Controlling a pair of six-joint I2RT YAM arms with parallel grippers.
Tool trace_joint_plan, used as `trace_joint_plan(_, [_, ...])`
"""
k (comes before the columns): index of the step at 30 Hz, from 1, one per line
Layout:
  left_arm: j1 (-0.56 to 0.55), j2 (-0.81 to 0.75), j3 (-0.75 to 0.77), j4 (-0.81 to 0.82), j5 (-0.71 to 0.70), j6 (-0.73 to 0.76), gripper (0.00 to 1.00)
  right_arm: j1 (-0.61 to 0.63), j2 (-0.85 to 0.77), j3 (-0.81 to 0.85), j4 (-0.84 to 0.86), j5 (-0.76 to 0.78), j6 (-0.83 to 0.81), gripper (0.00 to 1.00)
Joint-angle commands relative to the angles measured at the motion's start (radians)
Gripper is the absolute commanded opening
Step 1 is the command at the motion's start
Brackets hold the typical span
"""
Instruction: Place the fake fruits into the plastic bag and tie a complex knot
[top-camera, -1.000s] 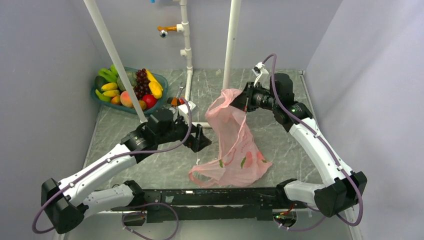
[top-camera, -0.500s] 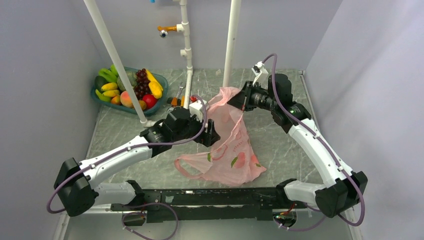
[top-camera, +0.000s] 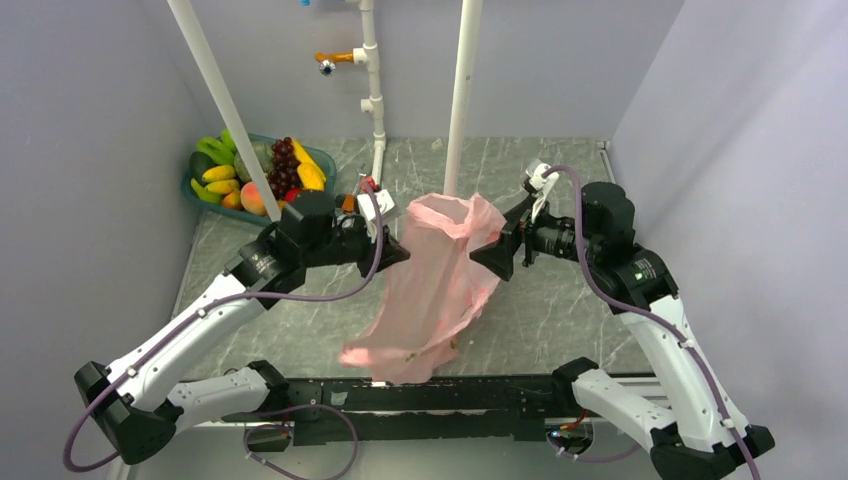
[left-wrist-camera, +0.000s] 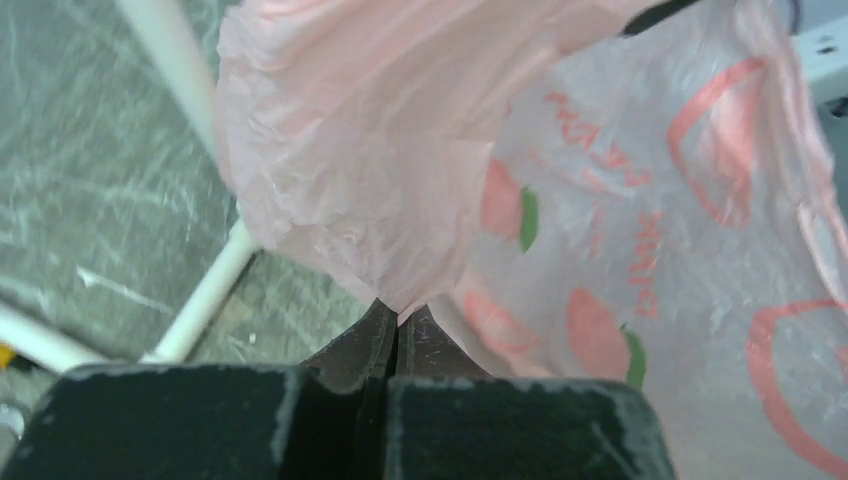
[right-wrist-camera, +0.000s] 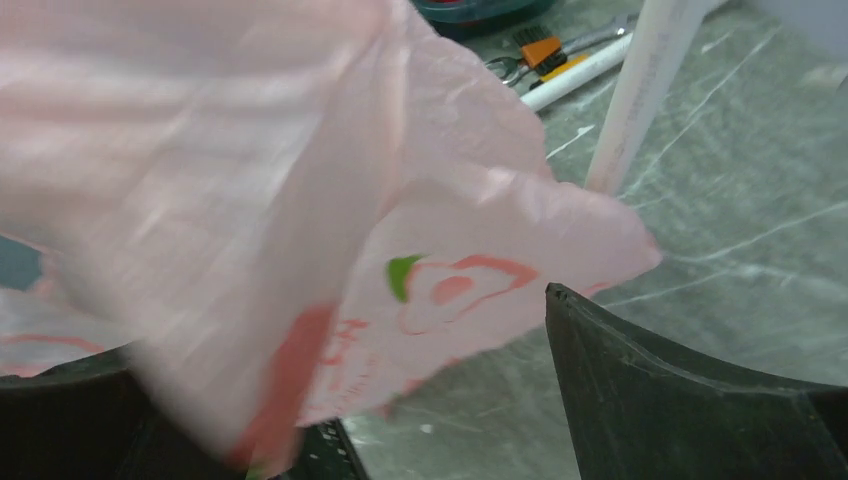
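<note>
One plastic bag (top-camera: 440, 275) hangs above the desk (top-camera: 560, 310), held up by the left end effector alone. The left end effector (left-wrist-camera: 398, 318) is pinched fully closed on a fold of the bag's pink rim. The right end effector (top-camera: 492, 262) has its jaws wide apart (the film only drapes loosely between them). The fake fruits (top-camera: 262, 178) all sit in one teal basin (top-camera: 322, 158) at the desk's far left corner: one purple grape bunch, one red piece and one peach among several bananas.
</note>
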Motion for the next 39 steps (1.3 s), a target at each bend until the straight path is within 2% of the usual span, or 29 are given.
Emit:
trace_joint_plan(1, [-0.001, 0.054, 0.128, -0.148, 0.198, 0.158, 0.00, 0.004, 0.068, 0.117, -0.045, -0.058, -0.289, 1.00])
trace_joint_plan(8, [-0.025, 0.164, 0.270, -0.285, 0.258, 0.239, 0.00, 0.092, 0.118, 0.184, 0.028, -0.080, -0.364, 1.00])
trace_joint_plan(11, [-0.019, 0.168, 0.282, -0.313, 0.271, 0.267, 0.00, 0.138, 0.097, 0.173, 0.026, -0.042, -0.431, 1.00])
trace_joint_plan(16, [0.004, 0.179, 0.309, -0.364, 0.331, 0.308, 0.00, 0.143, 0.071, 0.182, 0.012, 0.011, -0.488, 1.00])
trace_joint_plan(19, [0.013, 0.196, 0.329, -0.394, 0.363, 0.348, 0.00, 0.145, 0.079, 0.214, -0.030, -0.066, -0.535, 1.00])
trace_joint_plan(21, [0.015, 0.225, 0.367, -0.441, 0.381, 0.391, 0.00, 0.146, 0.087, 0.222, 0.013, -0.114, -0.508, 1.00])
trace_joint_plan(24, [0.015, 0.267, 0.436, -0.504, 0.397, 0.445, 0.00, 0.156, 0.109, 0.241, 0.093, -0.123, -0.470, 1.00])
trace_joint_plan(28, [0.018, 0.305, 0.510, -0.568, 0.410, 0.486, 0.00, 0.166, 0.150, 0.278, 0.063, -0.140, -0.509, 1.00])
trace_joint_plan(32, [0.019, 0.357, 0.593, -0.640, 0.416, 0.550, 0.00, 0.201, 0.175, 0.235, 0.104, -0.147, -0.521, 1.00])
trace_joint_plan(34, [0.021, 0.388, 0.634, -0.702, 0.395, 0.624, 0.00, 0.218, 0.198, 0.228, 0.085, -0.133, -0.532, 0.88])
trace_joint_plan(38, [0.044, 0.472, 0.752, -0.825, 0.350, 0.752, 0.00, 0.223, 0.230, 0.227, 0.068, -0.091, -0.435, 0.17])
trace_joint_plan(39, [0.066, 0.483, 0.767, -0.832, 0.344, 0.761, 0.00, 0.223, 0.231, 0.224, 0.066, -0.090, -0.406, 0.03])
